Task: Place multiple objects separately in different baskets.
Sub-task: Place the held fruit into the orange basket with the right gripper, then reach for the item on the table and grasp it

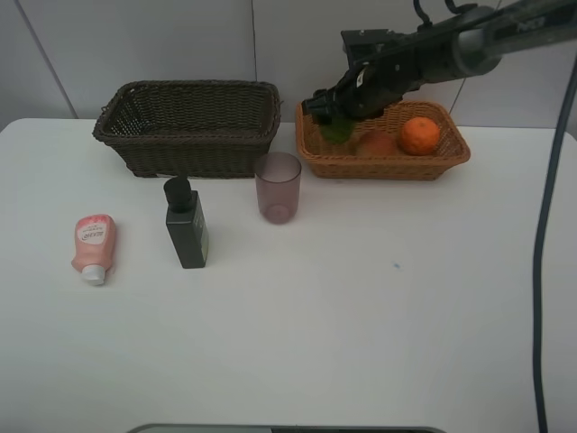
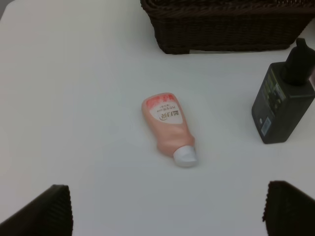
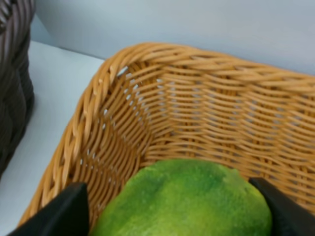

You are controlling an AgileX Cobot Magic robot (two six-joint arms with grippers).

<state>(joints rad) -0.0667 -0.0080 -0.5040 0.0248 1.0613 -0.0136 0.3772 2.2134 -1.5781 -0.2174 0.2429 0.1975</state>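
Note:
My right gripper [image 1: 335,119] reaches into the left end of the orange-tan basket [image 1: 388,167], shut on the green round fruit [image 1: 338,133]. In the right wrist view its fingers flank that fruit [image 3: 187,201] just above the basket floor [image 3: 197,98]. An orange [image 1: 420,135] and a peach [image 1: 379,142] lie in the same basket. The dark brown basket [image 1: 189,149] looks empty. On the table are a purple cup [image 1: 278,187], an upright dark pump bottle [image 1: 187,225] and a pink tube [image 1: 94,246] lying flat. My left gripper [image 2: 167,211] hangs open above the tube [image 2: 169,127]; the exterior view does not show it.
A black cable [image 1: 544,234] hangs down the right side of the table. The two baskets stand side by side against the back wall, with the dark one's edge [image 3: 12,73] close to my right gripper. The pump bottle [image 2: 283,101] stands right of the tube.

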